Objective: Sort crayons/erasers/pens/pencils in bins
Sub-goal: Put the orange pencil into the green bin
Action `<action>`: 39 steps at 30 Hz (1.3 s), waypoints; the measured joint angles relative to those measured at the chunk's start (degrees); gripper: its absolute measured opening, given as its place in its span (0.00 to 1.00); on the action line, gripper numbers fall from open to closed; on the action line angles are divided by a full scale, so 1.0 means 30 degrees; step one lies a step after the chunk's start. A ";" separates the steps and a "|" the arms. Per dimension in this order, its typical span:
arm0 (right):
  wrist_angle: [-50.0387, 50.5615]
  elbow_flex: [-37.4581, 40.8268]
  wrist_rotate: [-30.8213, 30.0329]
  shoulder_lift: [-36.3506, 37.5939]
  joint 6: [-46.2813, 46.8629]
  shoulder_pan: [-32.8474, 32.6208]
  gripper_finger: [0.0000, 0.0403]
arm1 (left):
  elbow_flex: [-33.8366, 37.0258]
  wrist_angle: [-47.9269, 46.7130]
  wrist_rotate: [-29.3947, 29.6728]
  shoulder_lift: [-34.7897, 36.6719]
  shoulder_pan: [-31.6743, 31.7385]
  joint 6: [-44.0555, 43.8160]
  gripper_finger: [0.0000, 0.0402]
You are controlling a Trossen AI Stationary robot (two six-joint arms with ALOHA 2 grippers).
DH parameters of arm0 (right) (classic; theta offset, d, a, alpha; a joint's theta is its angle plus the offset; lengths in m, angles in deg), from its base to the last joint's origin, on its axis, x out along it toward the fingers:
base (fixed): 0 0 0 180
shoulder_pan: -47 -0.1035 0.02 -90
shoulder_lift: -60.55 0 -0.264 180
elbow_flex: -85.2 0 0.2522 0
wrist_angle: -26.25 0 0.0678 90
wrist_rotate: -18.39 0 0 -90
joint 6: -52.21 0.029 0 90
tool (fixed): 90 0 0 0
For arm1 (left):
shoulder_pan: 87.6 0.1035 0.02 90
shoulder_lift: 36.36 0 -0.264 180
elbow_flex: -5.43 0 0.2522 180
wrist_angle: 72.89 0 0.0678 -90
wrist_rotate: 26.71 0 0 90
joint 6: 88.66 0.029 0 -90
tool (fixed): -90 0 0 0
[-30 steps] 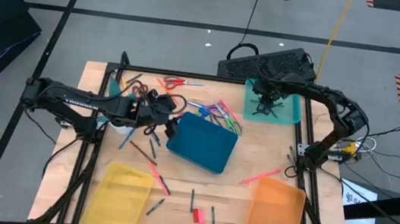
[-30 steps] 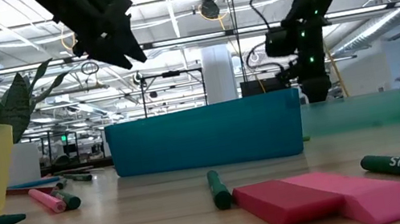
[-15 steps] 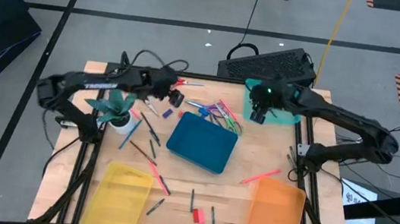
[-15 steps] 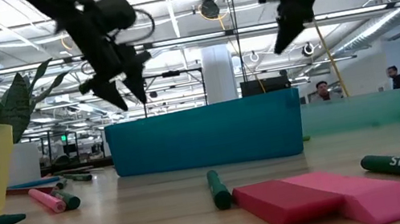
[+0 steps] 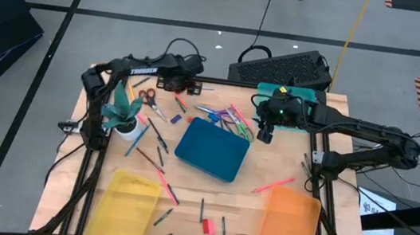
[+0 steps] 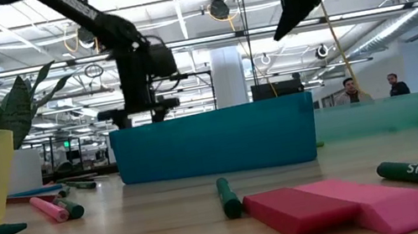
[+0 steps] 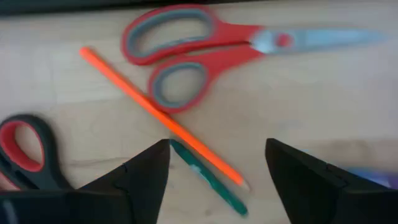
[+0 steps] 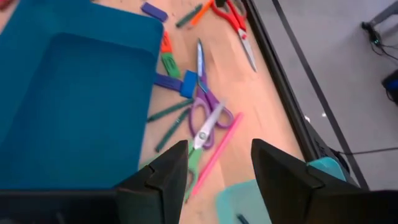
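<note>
My left gripper (image 7: 214, 180) hangs open at the table's far side, over an orange pencil (image 7: 161, 118) and a green crayon (image 7: 208, 177) that lie beside red scissors (image 7: 205, 50). My right gripper (image 8: 217, 165) is open and held high over purple scissors (image 8: 205, 121) and a pink stick (image 8: 214, 155), next to the dark blue bin (image 5: 212, 150). A red and a pink eraser (image 5: 209, 226) lie flat near the front edge. The yellow bin (image 5: 129, 197) and orange bin (image 5: 290, 220) stand at the front, and the teal bin (image 5: 296, 104) at the far right.
A potted plant (image 5: 122, 115) stands at the left. Loose crayons, pens and pencils lie scattered between it and the dark blue bin and in a pile (image 5: 230, 120) behind that bin. Black-handled scissors (image 7: 25, 149) lie close to my left gripper. People show in the room beyond.
My left gripper has swung from beside the plant toward the far edge and come down low over the scissors and pencil. My right gripper has risen out of the teal bin and moved toward the table's left and near side, over the pile of sticks.
</note>
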 joint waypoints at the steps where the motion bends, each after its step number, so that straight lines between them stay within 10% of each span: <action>1: -0.0106 0.0000 -0.0002 0.0000 0.0074 -0.0159 0.42 | 0.0031 0.0088 0.0006 -0.0240 0.0163 -0.0606 0.62; 18: -0.1341 0.1742 0.0027 0.0051 -0.0422 -0.1916 0.42 | 0.0073 0.0964 0.1842 -0.1263 -0.1910 -0.5318 0.30; 39: -0.1207 0.1916 0.0035 0.1385 0.0159 -0.1908 0.42 | 0.0131 -0.1134 0.0851 -0.2394 -0.2990 -0.5947 0.23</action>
